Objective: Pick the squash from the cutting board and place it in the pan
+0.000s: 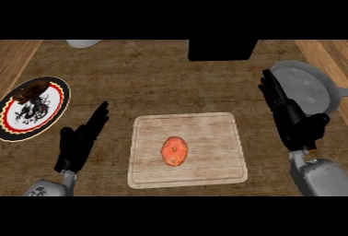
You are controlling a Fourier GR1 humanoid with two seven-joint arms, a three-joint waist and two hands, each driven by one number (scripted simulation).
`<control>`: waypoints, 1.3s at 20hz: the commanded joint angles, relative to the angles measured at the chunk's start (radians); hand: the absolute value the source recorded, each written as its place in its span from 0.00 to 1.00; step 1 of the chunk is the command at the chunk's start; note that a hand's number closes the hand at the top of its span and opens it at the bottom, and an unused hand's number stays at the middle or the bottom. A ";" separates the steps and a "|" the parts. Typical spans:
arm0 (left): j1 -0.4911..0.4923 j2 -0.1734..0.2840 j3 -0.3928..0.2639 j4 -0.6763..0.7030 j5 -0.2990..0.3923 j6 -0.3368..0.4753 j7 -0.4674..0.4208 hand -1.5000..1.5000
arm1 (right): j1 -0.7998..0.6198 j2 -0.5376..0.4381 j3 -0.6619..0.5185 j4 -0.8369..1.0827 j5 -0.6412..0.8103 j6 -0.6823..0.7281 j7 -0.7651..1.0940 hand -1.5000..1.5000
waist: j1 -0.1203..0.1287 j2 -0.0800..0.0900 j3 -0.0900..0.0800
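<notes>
Left robot hand (80, 138) and right robot hand (293, 115): fingers straight, holding nothing, either side of the cutting board (187, 171) near the table's (136, 73) front edge. Squash (175, 150) sits mid-board. Pan (309, 90) at right edge, partly behind right robot hand. Patterned plate (34, 108) at left edge carries something dark, hard to identify.

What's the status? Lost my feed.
Both hands open, left hand, right hand. Squash on cutting board, untouched. Pan far right, path clear.
</notes>
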 commanded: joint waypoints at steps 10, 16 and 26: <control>-0.042 -0.152 -0.017 -0.047 0.128 -0.048 0.021 0.50 | -0.386 0.048 0.438 0.107 0.675 -0.076 -0.075 0.00 | 0.092 0.060 0.003; -0.008 -0.100 0.053 -0.071 0.181 -0.104 0.035 0.50 | -0.493 0.236 0.547 0.239 0.805 -0.040 -0.039 0.00 | 0.060 0.055 0.003; -0.034 -0.129 0.037 -0.051 0.146 -0.058 0.043 0.50 | -0.677 0.252 0.809 0.352 0.987 0.578 0.514 0.00 | 0.043 0.038 -0.002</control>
